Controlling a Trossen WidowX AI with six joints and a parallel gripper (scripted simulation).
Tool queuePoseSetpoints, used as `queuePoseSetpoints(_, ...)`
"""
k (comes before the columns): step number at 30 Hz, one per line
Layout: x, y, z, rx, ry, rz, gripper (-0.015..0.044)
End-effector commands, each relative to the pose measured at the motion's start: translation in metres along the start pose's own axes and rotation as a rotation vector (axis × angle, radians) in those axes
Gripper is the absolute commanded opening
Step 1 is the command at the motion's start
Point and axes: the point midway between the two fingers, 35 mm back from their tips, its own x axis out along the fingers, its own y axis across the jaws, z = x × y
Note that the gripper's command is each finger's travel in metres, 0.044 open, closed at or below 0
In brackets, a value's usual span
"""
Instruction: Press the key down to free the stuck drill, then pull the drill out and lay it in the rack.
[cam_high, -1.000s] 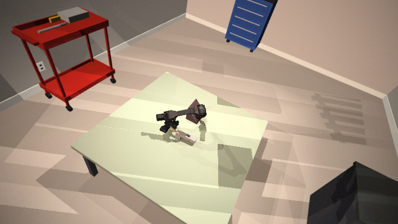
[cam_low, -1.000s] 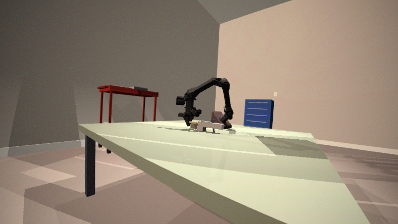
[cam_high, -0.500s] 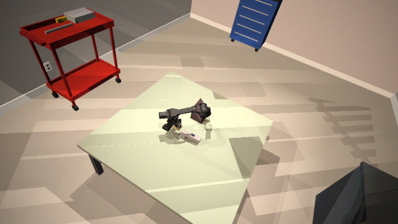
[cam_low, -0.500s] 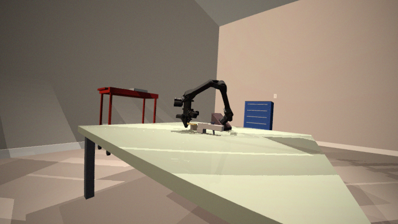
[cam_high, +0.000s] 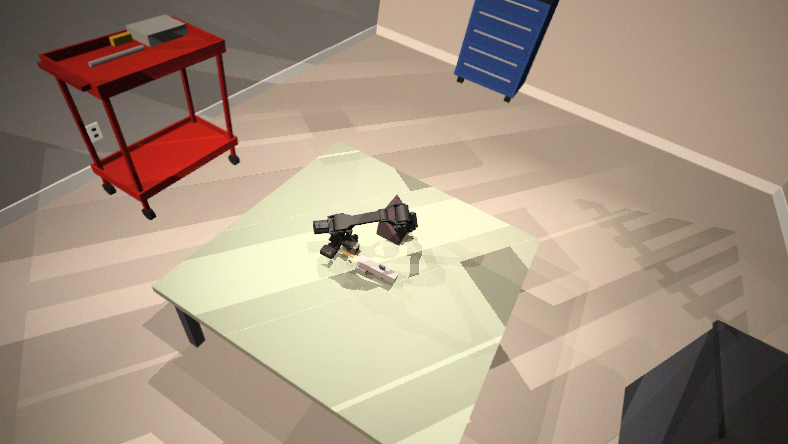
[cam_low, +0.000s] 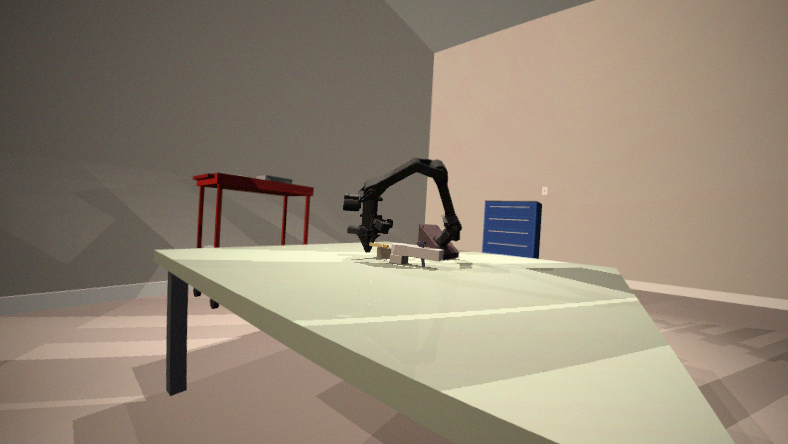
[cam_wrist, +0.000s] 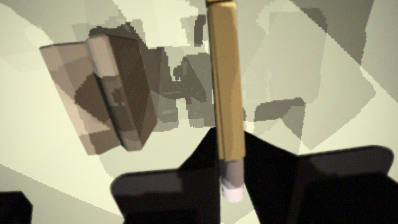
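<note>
My gripper (cam_high: 337, 249) (cam_low: 367, 248) (cam_wrist: 222, 131) is shut on the drill's grey shank, low over the table. The drill (cam_high: 347, 253) (cam_low: 379, 244) (cam_wrist: 228, 80) is a thin yellow rod. It points away from the fingers toward the pale pink body (cam_high: 372, 270) (cam_low: 410, 252), whose near end stands close to it. Whether the drill's far end touches the body is too small to tell. A blue key (cam_high: 382, 266) (cam_low: 421, 243) sits on the body's top. A low brown grooved block, apparently the rack (cam_low: 383, 253) (cam_wrist: 107, 95), stands beside the drill, to its left in the wrist view.
A dark reddish wedge (cam_high: 389, 228) (cam_low: 427, 236) stands by the arm's base on the pale green table (cam_high: 264, 231) (cam_low: 496, 352). A red cart (cam_high: 187, 144) (cam_low: 259, 185) and a blue drawer cabinet (cam_high: 499, 46) (cam_low: 510, 228) stand on the floor behind.
</note>
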Motion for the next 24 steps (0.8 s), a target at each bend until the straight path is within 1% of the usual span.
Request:
queuePoseSetpoints(1,-0.0033,-0.0001,0.0001,-0.005,0.004,-0.001,0.0)
queuePoseSetpoints(24,-0.011,0.0006,0.0015,-0.005,0.004,0.0,0.0)
